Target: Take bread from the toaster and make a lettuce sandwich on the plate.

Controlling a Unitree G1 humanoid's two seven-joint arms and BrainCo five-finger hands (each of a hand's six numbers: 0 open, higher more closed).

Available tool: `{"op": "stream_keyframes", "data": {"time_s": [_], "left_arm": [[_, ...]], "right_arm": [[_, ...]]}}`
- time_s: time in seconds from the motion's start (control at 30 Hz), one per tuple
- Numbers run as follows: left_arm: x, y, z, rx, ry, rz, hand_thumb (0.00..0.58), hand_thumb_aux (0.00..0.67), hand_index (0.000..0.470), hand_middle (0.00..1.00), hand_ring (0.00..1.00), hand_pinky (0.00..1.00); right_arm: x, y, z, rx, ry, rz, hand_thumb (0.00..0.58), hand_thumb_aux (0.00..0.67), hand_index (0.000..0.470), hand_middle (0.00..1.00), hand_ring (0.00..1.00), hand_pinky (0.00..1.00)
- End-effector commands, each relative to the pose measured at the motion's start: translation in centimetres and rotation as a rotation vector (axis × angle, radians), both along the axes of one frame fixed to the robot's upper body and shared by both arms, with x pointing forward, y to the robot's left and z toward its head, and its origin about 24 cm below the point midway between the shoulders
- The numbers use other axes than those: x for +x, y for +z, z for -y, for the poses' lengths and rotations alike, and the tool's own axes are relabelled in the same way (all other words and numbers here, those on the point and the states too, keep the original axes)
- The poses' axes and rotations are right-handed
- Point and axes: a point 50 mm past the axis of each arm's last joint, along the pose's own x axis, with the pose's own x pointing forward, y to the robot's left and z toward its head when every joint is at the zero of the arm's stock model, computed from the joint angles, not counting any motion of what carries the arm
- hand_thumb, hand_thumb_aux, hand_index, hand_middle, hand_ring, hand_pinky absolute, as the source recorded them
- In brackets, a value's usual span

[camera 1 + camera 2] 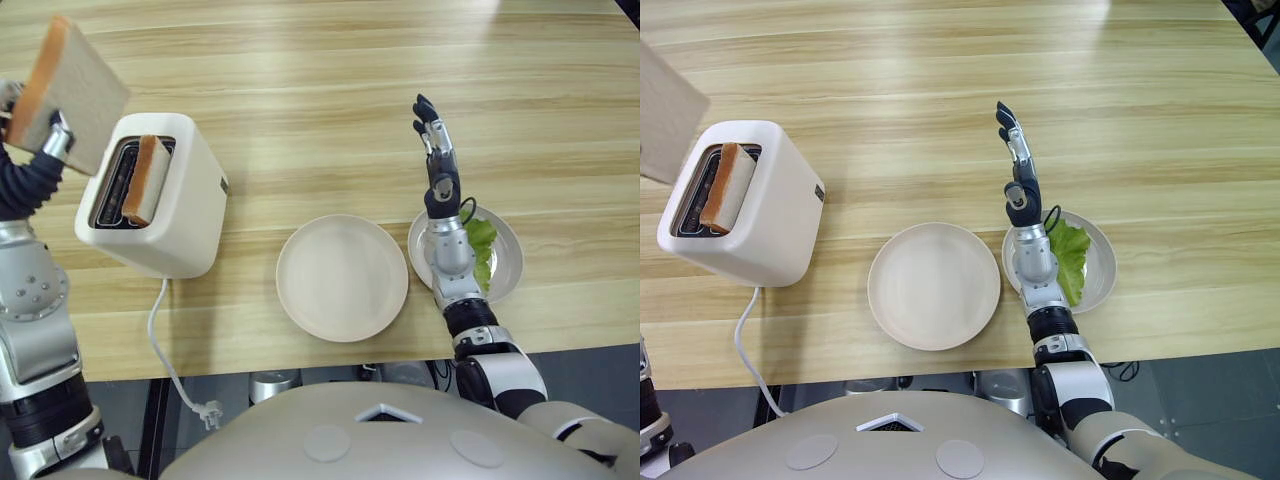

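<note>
Wood table [350,80], light planks, fills the frame.

Left hand [57,138], upper left of frame: fingers closed on a bread slice [70,95]. They show at the slice's lower edge and at its left crust. The slice is tilted, broad face toward the camera, clear of the toaster and just up-left of its slots.

White toaster [175,215], left of frame, sits on the table at an angle. A second slice [148,178] stands in the right-hand slot, with its top and crust sticking out. The other slot looks dark; I can't tell what's in it. The cord [160,340] runs off the front table edge, plug [210,412] hanging loose.

Cream plate [342,277], lower centre, has a bare surface.

Small dish [505,250] sits just right of the plate, the rims close together. Lettuce [482,245] lies in it, partly hidden by the forearm crossing the dish's left side.

Right hand [435,140], right of centre: fingers straight and pointing away toward the top of frame, holding nothing. It is past the dish's far rim, over bare table. I can't tell whether it touches the wood.
</note>
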Motion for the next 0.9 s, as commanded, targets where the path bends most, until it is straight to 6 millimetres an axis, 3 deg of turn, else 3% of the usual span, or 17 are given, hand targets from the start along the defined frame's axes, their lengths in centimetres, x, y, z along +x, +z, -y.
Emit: {"op": "stream_keyframes", "data": {"time_s": [0.03, 0.2, 0.27, 0.37, 0.53, 0.73, 0.9], "left_arm": [[-0.2, 1.1, 1.5, -0.035, -0.119, 0.053, 0.580, 0.670, 0.460, 1.00, 1.00, 1.00], [0.3, 2.1, 6.3, -0.131, -0.457, 0.039, 0.580, 0.670, 0.460, 1.00, 1.00, 1.00], [0.5, 1.4, 9.0, -0.170, -0.633, -0.049, 0.580, 0.670, 0.460, 1.00, 1.00, 1.00], [0.9, -1.3, 12.0, -0.247, -0.846, -0.258, 0.580, 0.670, 0.460, 1.00, 1.00, 1.00], [3.4, -7.9, 14.3, -0.368, -0.951, -0.564, 0.580, 0.670, 0.460, 1.00, 1.00, 1.00], [3.3, -14.4, 15.7, -0.413, -1.063, -0.916, 0.580, 0.670, 0.460, 1.00, 1.00, 1.00], [2.8, -17.5, 16.7, -0.419, -1.118, -1.084, 0.580, 0.670, 0.460, 1.00, 1.00, 1.00]], "right_arm": [[0.3, 1.0, 1.0, 0.031, -0.041, 0.031, 0.000, 0.000, 0.000, 0.00, 0.00, 0.00], [-0.3, 3.1, 3.9, -0.031, -0.107, 0.118, 0.000, 0.000, 0.000, 0.00, 0.00, 0.00], [-0.7, 3.5, 5.9, -0.090, -0.147, 0.121, 0.000, 0.000, 0.000, 0.00, 0.00, 0.00], [-1.2, 3.7, 9.6, -0.195, -0.223, 0.090, 0.000, 0.000, 0.000, 0.00, 0.00, 0.00], [-2.5, 2.9, 15.3, -0.366, -0.367, 0.003, 0.000, 0.000, 0.000, 0.00, 0.00, 0.00], [-3.9, 2.0, 18.2, -0.505, -0.451, -0.051, 0.000, 0.000, 0.000, 0.00, 0.00, 0.00], [-3.9, 0.6, 19.0, -0.539, -0.502, -0.127, 0.000, 0.000, 0.000, 0.00, 0.00, 0.00]]}}
